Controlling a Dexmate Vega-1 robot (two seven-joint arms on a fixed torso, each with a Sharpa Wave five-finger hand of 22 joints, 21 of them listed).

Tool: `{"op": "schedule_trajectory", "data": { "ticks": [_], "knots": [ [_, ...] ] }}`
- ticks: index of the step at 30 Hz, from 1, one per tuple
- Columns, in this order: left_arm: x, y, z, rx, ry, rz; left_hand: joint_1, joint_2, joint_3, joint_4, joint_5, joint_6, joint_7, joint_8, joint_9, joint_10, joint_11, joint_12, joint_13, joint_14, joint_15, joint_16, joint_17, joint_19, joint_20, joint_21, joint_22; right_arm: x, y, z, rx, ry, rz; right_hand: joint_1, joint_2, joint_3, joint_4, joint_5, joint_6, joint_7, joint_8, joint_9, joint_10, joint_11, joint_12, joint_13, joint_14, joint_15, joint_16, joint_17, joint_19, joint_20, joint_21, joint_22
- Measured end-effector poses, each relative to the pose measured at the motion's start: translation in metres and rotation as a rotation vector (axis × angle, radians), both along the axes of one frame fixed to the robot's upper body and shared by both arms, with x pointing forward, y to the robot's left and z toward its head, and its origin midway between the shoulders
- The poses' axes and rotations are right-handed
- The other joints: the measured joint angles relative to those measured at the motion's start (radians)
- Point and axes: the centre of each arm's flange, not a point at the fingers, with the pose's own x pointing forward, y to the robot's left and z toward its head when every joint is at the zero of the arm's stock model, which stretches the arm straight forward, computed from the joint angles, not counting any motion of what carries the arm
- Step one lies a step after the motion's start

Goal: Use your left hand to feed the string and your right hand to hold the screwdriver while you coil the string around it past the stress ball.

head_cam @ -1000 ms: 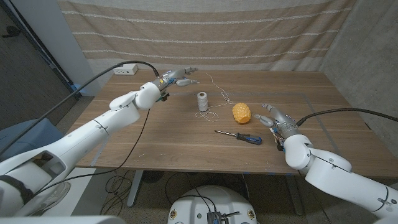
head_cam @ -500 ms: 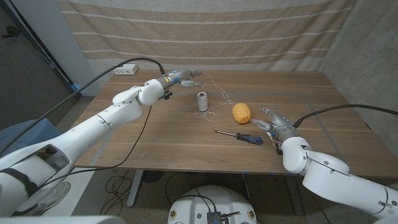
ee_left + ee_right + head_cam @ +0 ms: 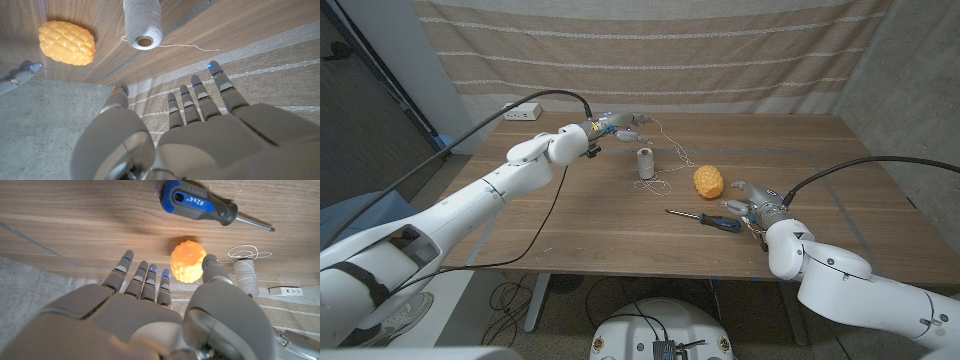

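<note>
Left hand, fingers spread and holding nothing, upper centre-left of the head view, just beyond the string spool. Right hand, also spread and empty, lower right, just beside the screwdriver handle. Yellow stress ball mid-frame on the desk, between spool and right hand. Loose string trailing behind the spool.

Left arm stretched far across the table, left hand open with fingers spread, right hand open low, fingers apart, holding nothing
</note>
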Motion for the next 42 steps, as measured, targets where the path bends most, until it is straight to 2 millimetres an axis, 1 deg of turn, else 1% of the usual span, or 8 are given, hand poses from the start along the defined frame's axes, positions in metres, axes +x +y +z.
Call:
{"op": "schedule_trajectory", "data": {
  "ticks": [14, 30, 33, 36, 37, 38, 39, 42],
  "knots": [
    [0.002, -0.004, 0.001, 0.012, 0.007, 0.005, -0.007, -0.007, -0.008, 0.008, 0.007, -0.005, -0.005, -0.005, 0.000, 0.000, 0.000, 0.000, 0.004, -0.008, 0.000, 0.000, 0.005, -0.005, -0.005, 0.000, 0.000, 0.000, 0.018, 0.002, -0.118, 0.044, 0.007, 0.081, -0.058, -0.012, -0.004, 0.023, 0.089, 0.013, 0.013, 0.008, 0.099, 0.009, 0.068, 0.030, 0.130, -0.003, 0.076, 0.066, 0.103, -0.031, 0.031, 0.006],
    [0.000, -0.006, 0.002, 0.012, 0.008, 0.005, -0.023, -0.001, -0.021, 0.021, 0.011, -0.006, -0.005, -0.009, 0.000, -0.005, -0.005, -0.004, 0.005, -0.008, 0.000, 0.000, 0.009, -0.005, -0.005, 0.000, 0.000, 0.012, 0.035, -0.031, -0.217, 0.161, -0.003, 0.293, -0.095, -0.002, -0.013, 0.075, 0.215, -0.082, 0.037, 0.014, 0.159, -0.081, 0.120, 0.047, 0.119, -0.004, 0.110, 0.140, 0.145, -0.052, 0.039, 0.009],
    [0.000, -0.006, 0.002, 0.010, 0.010, 0.004, -0.027, -0.005, -0.024, 0.024, 0.011, -0.009, -0.001, -0.012, 0.000, -0.005, -0.005, -0.004, 0.005, -0.008, 0.000, 0.000, 0.009, -0.005, -0.005, 0.000, 0.000, 0.015, 0.040, -0.038, -0.232, 0.181, -0.003, 0.383, -0.067, 0.015, -0.004, 0.090, 0.321, -0.103, 0.069, 0.012, 0.237, -0.105, 0.145, 0.044, 0.197, -0.005, 0.164, 0.176, 0.188, -0.084, 0.059, 0.014],
    [0.000, -0.005, 0.002, 0.008, 0.010, 0.005, -0.033, -0.011, -0.028, 0.028, 0.013, -0.014, -0.006, -0.012, 0.000, -0.005, -0.005, -0.008, 0.004, -0.008, 0.000, 0.000, 0.012, -0.005, -0.005, 0.000, 0.000, 0.014, 0.044, -0.030, -0.260, 0.166, 0.014, 0.526, -0.009, 0.019, -0.009, 0.081, 0.531, -0.113, 0.135, 0.009, 0.422, -0.116, 0.235, 0.045, 0.375, -0.012, 0.298, 0.270, 0.286, -0.109, 0.118, 0.028],
    [0.000, -0.005, 0.002, 0.008, 0.010, 0.005, -0.033, -0.011, -0.028, 0.028, 0.015, -0.017, -0.004, -0.012, 0.000, -0.005, -0.005, -0.008, 0.007, -0.008, 0.000, 0.000, 0.014, -0.005, -0.005, 0.000, 0.000, 0.012, 0.048, -0.023, -0.287, 0.134, 0.028, 0.564, -0.020, 0.014, -0.010, 0.061, 0.575, -0.082, 0.172, 0.010, 0.538, -0.113, 0.283, 0.082, 0.456, -0.014, 0.368, 0.319, 0.333, -0.116, 0.157, 0.042],
    [0.000, -0.005, 0.002, 0.008, 0.010, 0.006, -0.042, -0.012, -0.030, 0.030, 0.015, -0.019, -0.003, -0.012, 0.000, -0.005, -0.005, -0.008, 0.009, -0.008, 0.000, 0.000, 0.014, -0.005, -0.005, 0.000, 0.000, 0.012, 0.049, -0.021, -0.295, 0.123, 0.033, 0.579, -0.036, 0.004, -0.006, 0.050, 0.587, -0.070, 0.192, 0.016, 0.581, -0.079, 0.306, 0.092, 0.512, -0.012, 0.431, 0.324, 0.373, -0.121, 0.195, 0.058],
    [0.000, -0.004, 0.002, 0.002, 0.021, 0.002, -0.043, -0.013, -0.032, 0.032, 0.015, -0.020, -0.002, -0.016, 0.000, -0.005, -0.005, -0.008, 0.009, -0.008, 0.000, 0.000, 0.014, -0.005, -0.005, 0.000, 0.002, 0.020, 0.047, -0.052, -0.271, 0.168, -0.002, 0.589, -0.045, -0.002, -0.001, 0.043, 0.601, -0.056, 0.194, 0.021, 0.587, -0.074, 0.325, 0.104, 0.533, 0.008, 0.479, 0.324, 0.401, -0.125, 0.226, 0.072],
    [0.001, -0.003, 0.001, 0.000, 0.023, 0.004, -0.048, -0.011, -0.036, 0.036, 0.015, -0.020, -0.002, -0.016, 0.000, -0.005, -0.005, -0.008, 0.009, -0.008, 0.000, 0.000, 0.014, -0.005, -0.005, 0.000, 0.003, 0.018, 0.051, -0.050, -0.304, 0.108, 0.005, 0.601, -0.057, -0.018, 0.003, 0.035, 0.616, -0.041, 0.220, 0.018, 0.601, -0.060, 0.356, 0.113, 0.561, 0.033, 0.519, 0.324, 0.434, -0.134, 0.281, 0.100]
  ]
}}
